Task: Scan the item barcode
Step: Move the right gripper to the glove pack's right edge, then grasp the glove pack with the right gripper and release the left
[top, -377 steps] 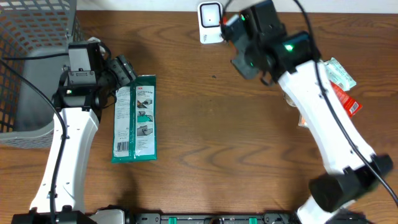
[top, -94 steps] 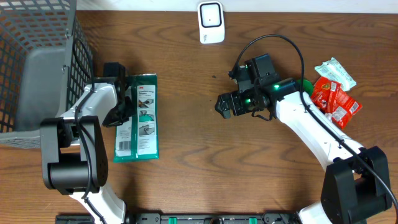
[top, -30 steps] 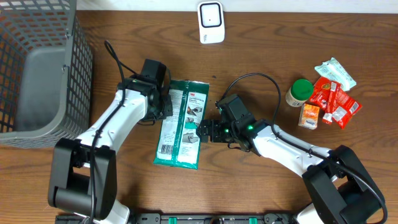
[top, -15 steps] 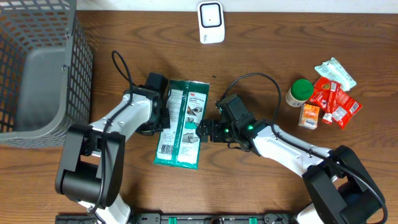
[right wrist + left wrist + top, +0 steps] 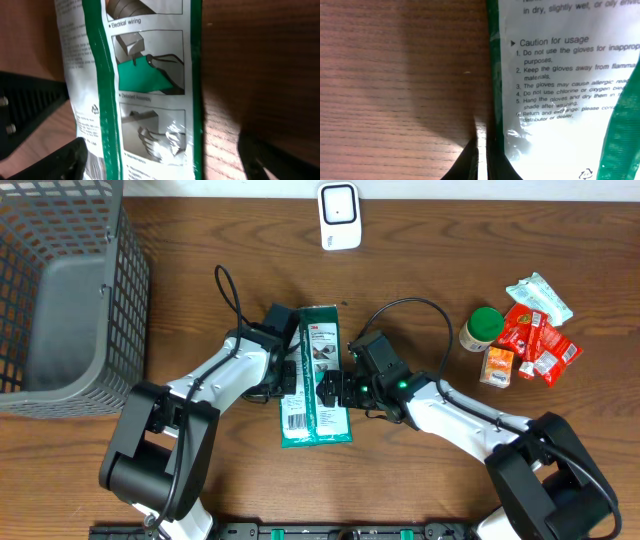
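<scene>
Far to the left of the glove pack (image 5: pixel 318 380) sits a gray basket (image 5: pixel 60 290). Right at the pack's left edge, the left gripper (image 5: pixel 288 375) is closed and pushes against that edge. The pack lies in the middle of the brown table (image 5: pixel 200 470), with its white printed side up. At the pack's right edge, the right gripper (image 5: pixel 335 390) is wide open, with one finger on each side of the pack. Above the pack stands the white scanner (image 5: pixel 339 215). Far to the right of the pack are a green-lid jar (image 5: pixel 483 326) and some snack packs (image 5: pixel 535 330).
</scene>
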